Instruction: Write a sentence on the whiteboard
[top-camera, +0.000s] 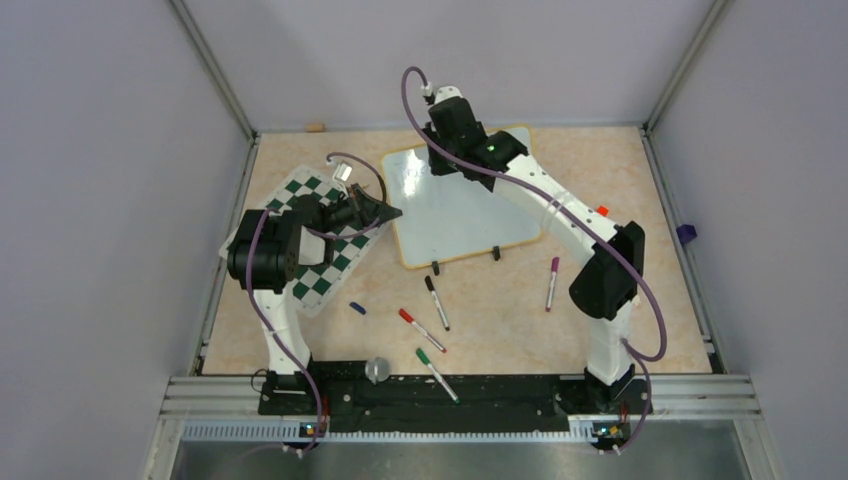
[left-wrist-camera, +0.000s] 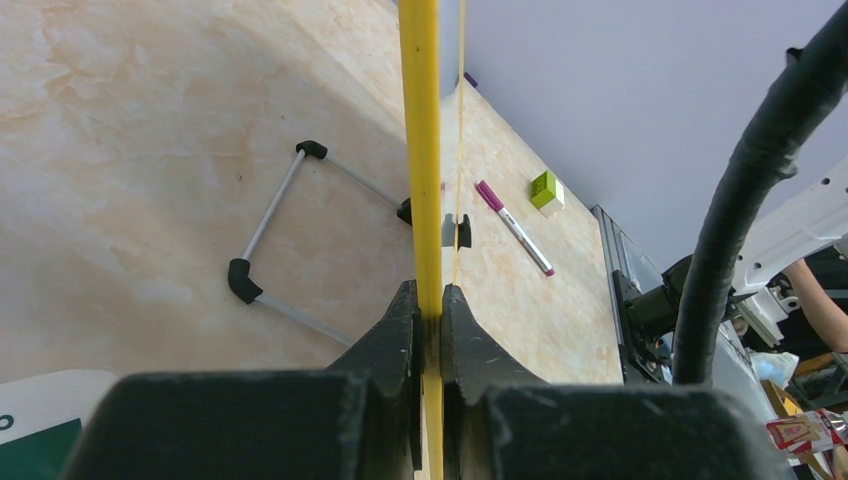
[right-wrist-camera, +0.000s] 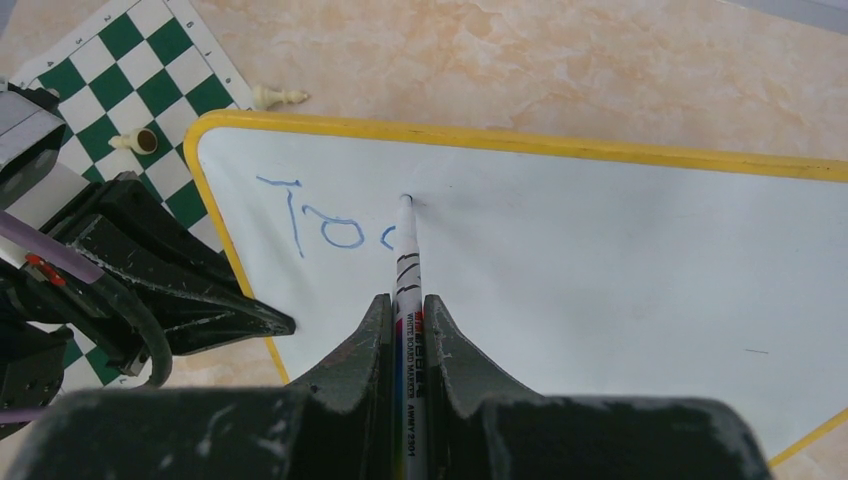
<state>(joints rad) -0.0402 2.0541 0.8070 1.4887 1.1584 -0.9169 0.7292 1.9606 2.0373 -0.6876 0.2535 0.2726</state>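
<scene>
The whiteboard lies mid-table toward the far edge, its two black clips on the near side. The right gripper is clamped narrowly on a marker. The marker's long axis runs straight out from the fingers, across the writing line. Its tip touches the board just right of the blue lettering, which reads "To" plus a half-made third letter. Blank board lies to the right of the tip, but I judge the next stroke goes down, to finish the third letter. The left gripper pinches the yellow rim on the board's left edge, steadying it. The barrel reads "WHITE BOARD MARKER"
</scene>
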